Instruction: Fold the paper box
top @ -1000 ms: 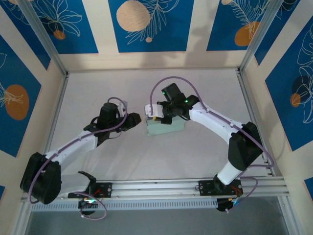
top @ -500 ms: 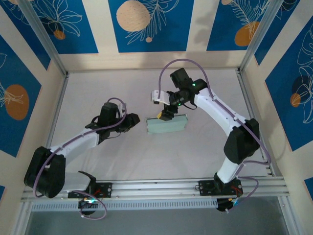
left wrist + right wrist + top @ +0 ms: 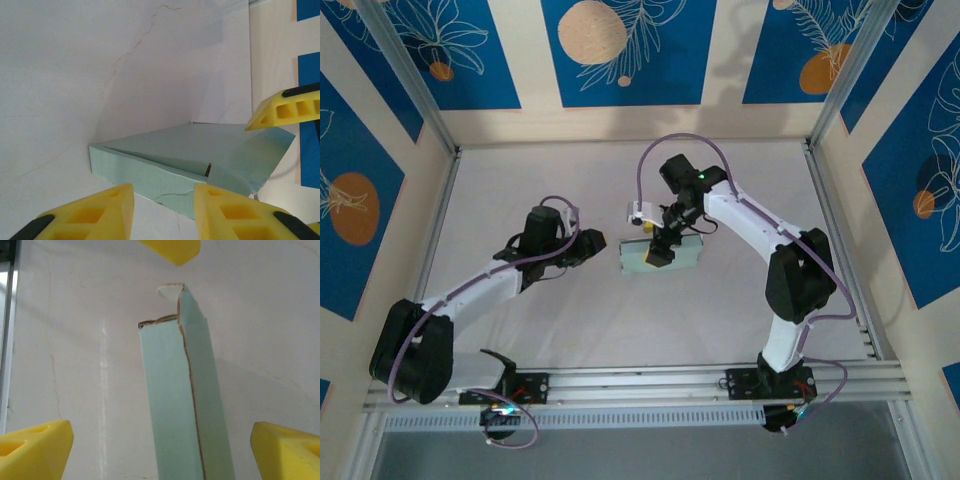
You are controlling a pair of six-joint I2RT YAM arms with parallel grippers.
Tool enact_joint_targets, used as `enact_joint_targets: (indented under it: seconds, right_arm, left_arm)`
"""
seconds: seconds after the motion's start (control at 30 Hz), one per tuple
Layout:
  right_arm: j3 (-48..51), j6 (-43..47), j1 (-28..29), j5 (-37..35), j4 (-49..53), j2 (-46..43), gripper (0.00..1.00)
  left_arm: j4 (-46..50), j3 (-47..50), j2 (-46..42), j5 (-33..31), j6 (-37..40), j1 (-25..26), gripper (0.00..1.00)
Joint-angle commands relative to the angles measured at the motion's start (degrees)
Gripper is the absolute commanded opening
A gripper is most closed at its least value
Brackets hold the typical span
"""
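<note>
Lying flat, paper box; right pincer agape over it, left pincer parted beside

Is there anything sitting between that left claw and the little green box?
Nothing: just a narrow strip of bare table separates the left gripper from the paper box, as seen in the top view and the left wrist view.
</note>
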State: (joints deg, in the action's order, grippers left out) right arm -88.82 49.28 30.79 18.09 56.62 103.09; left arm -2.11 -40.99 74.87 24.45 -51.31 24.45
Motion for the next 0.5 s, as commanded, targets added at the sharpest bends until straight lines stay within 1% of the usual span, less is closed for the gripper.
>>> enact_joint_targets:
  seconds: [0.0, 0.13, 0.27, 0.47]
  right_arm:
    - [1.1, -1.29, 0.59, -0.05, 1.56, 0.49, 0.93]
    - [1.58, -1.37, 0.91, -2.92, 0.56, 2.0, 0.92]
    - [1.26, -1.73, 0.99, -3.56, 0.42, 3.21, 0.9]
    - [1.37, -1.46, 1.03, -3.87, -0.09, 3.52, 0.72]
  left_arm:
    - [-0.85, -1.02, 0.82, 1.63, 0.21, -0.72, 0.36]
    - [-1.32, -0.71, 0.87, 1.61, 0.13, -0.74, 0.35]
    - [-2.1, -0.23, 1.25, 1.94, -0.09, -0.72, 0.35]
    - [-3.28, 0.21, 2.55, 2.52, -0.18, -0.72, 0.35]
